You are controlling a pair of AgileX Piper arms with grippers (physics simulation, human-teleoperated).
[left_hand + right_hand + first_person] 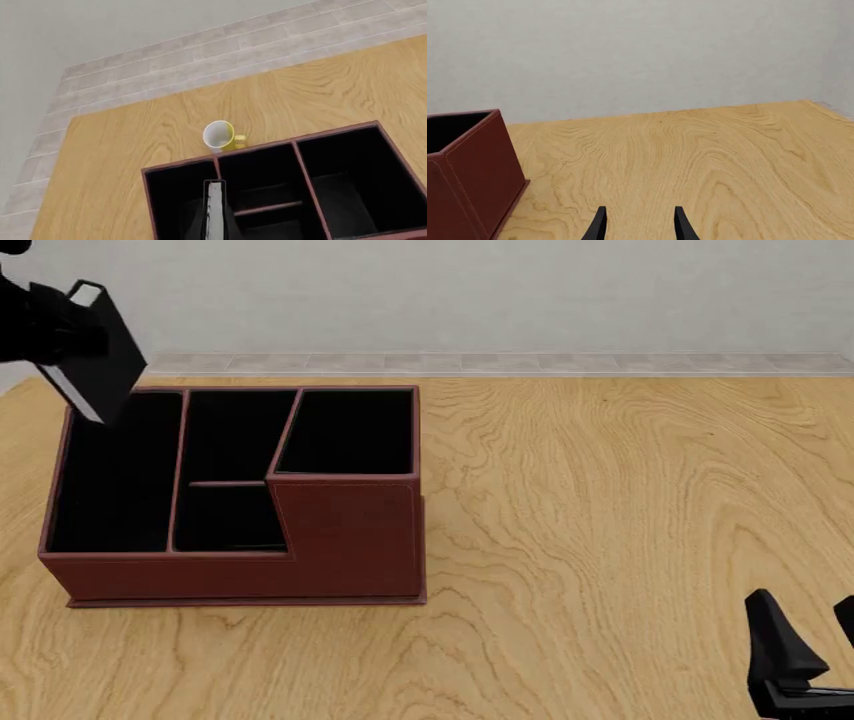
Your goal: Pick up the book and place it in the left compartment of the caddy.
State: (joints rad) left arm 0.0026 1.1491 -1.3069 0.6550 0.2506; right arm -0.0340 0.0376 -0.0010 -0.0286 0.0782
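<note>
1. Closed on the book [94, 355], the left gripper [54, 330] holds it tilted in the air above the back of the left compartment [114, 480]; the right gripper [637, 225] hangs parted and empty, well apart.
2. It looks stiff, light and slick-covered, so I'd say pinching across both covers suits it.
3. Small, thick, black, with a white page edge [214, 210], it's far smaller than the reddish-brown caddy [347, 540].
</note>
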